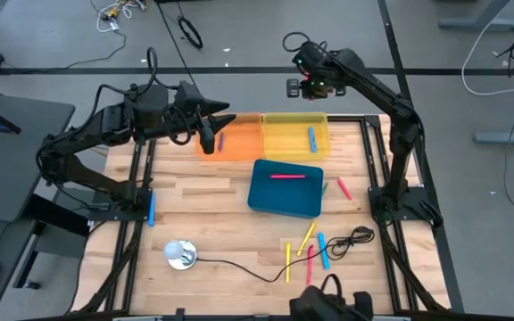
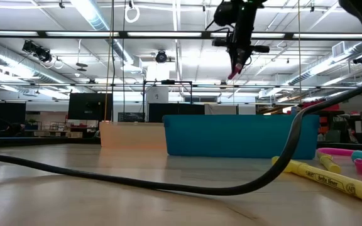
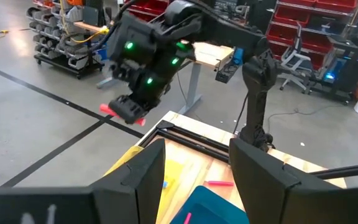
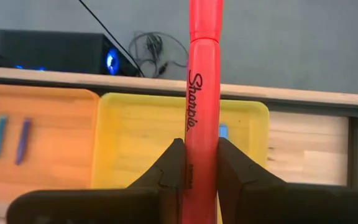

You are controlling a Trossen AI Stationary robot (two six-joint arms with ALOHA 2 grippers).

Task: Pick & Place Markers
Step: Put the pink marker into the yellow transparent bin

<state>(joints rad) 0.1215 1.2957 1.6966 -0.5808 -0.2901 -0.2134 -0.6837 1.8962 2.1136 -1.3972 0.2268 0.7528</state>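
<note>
1. Table (image 1: 212, 201): pale wood top in a dark frame; open bare wood lies at its left and middle, clutter toward the near right.
2. Teal tray (image 1: 286, 198): mid-table, one pink marker (image 1: 286, 176) lying crosswise inside.
3. Orange tray (image 1: 239, 141) and yellow tray (image 1: 284, 135): side by side at the far edge; a blue marker (image 1: 311, 137) lies in the yellow one.
4. Left gripper (image 1: 209, 140): over the orange tray's left end, fingers apart, empty.
5. Right gripper (image 1: 311, 89): raised above the yellow tray, fingers clamped on a red marker (image 4: 202, 93), long axis in line with the fingers.
6. Black cable (image 1: 239, 266): snakes across the near table among loose markers (image 1: 308, 242).
</note>
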